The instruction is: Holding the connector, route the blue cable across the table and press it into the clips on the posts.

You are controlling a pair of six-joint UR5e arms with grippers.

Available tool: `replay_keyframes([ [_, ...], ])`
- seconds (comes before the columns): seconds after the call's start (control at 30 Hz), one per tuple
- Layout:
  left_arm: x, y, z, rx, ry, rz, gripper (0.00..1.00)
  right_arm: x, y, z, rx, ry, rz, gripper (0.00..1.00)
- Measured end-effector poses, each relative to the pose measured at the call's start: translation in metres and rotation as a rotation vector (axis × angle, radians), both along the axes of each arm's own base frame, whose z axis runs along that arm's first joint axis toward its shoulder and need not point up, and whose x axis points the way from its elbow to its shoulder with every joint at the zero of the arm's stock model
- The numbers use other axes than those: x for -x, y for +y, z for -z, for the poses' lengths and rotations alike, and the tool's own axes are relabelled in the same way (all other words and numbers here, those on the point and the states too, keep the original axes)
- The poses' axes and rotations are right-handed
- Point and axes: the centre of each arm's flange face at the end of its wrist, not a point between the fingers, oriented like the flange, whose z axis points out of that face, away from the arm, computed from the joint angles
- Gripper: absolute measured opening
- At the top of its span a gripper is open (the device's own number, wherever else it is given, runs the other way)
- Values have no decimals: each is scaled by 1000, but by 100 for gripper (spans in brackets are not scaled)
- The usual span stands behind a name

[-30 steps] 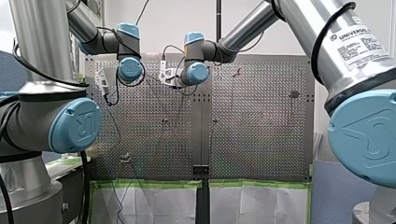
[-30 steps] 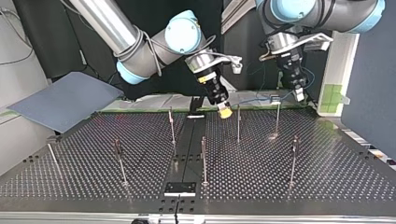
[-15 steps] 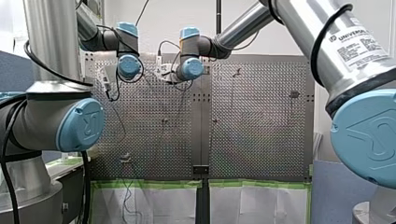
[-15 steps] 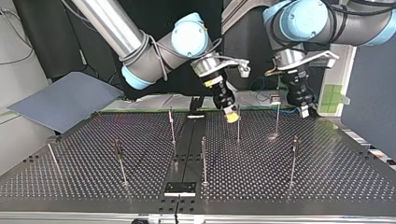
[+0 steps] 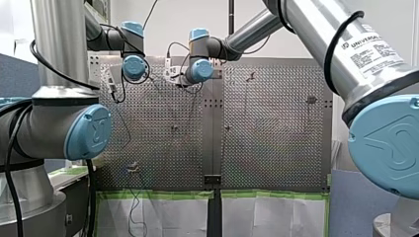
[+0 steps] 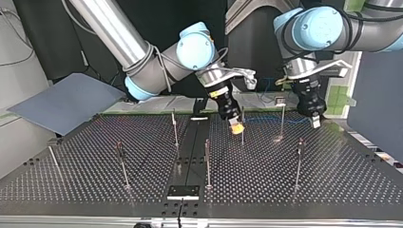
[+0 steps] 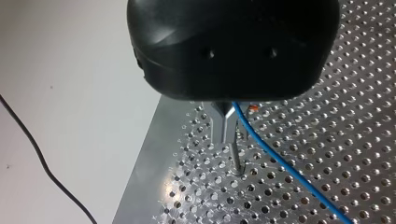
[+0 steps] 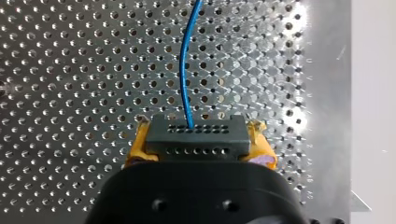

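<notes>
Meanwhile right gripper [image 6: 236,128], clamping the connector [image 8: 196,135], and left gripper [image 6: 316,122], pinched narrow on the cable [image 7: 280,165], have both dropped over the table [image 6: 332,190] beside posts [image 6: 242,138], so routing seems begun

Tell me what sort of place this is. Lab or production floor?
Probably a robotics lab test cell: a Universal Robots arm reaches over a perforated table studded with thin posts, and my right hand clamps a connector on a blue cable.
</notes>
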Motion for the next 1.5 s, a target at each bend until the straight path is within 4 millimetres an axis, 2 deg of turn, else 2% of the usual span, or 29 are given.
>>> replay_keyframes([
  [0.13,-6,2,-5,2,-15,21,0,-4,-3,-7,4,-4,-1,0],
  [0.27,-11,5,-9,3,-24,32,0,-11,-5,-4,-1,7,-4,0],
  [0.47,-21,12,-1,3,-9,30,0,-15,-12,-15,10,-6,1,0],
  [0.63,-28,18,-2,7,-29,32,0,-14,-19,-18,13,-10,7,0],
  [1.07,-39,26,-14,15,-64,86,0,-15,-27,-14,7,0,14,0],
  [1.37,-50,28,4,14,-23,107,0,-15,-32,-8,1,8,19,0],
  [1.5,-47,26,-2,9,-32,110,0,-15,-33,-7,1,9,20,0],
])
